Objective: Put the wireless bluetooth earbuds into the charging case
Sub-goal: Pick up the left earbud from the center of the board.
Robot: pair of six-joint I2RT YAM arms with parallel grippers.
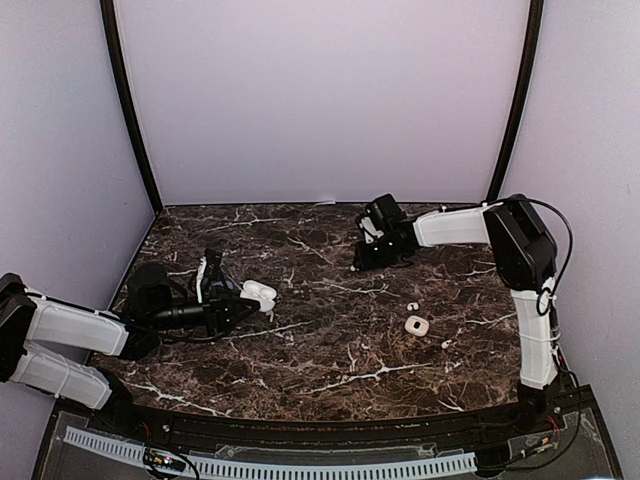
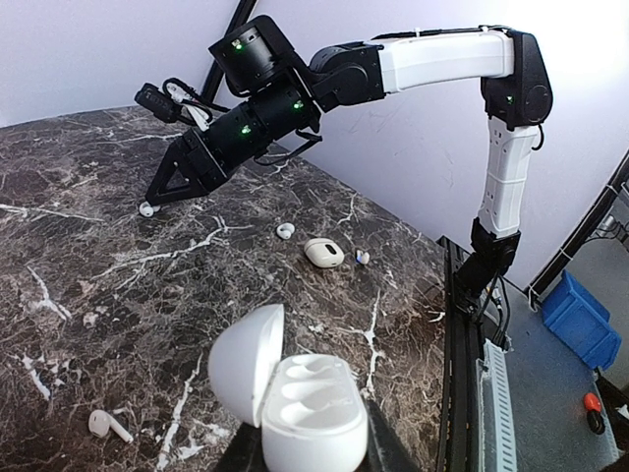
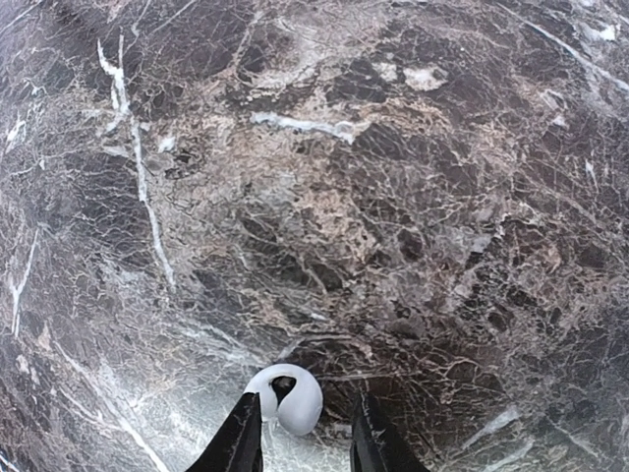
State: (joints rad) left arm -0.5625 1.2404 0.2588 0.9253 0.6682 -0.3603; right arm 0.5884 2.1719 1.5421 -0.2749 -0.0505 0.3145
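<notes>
The left claw (image 2: 307, 447) grips the white charging case (image 2: 314, 408), lid hinged open leftward, sockets up; the right claw (image 3: 305, 442) stands narrowly apart around a glossy, rounded white earbud (image 3: 287, 398) on the desk (image 3: 393, 197).

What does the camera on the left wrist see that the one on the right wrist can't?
Only the left wrist view: an open, empty charging case held in the left jaws, a stemmed earbud, a small closed case and the right arm. Only the right wrist view: the open right jaws, close up, with a white earbud between them. Both: the marble table, and probably that same earbud.
</notes>
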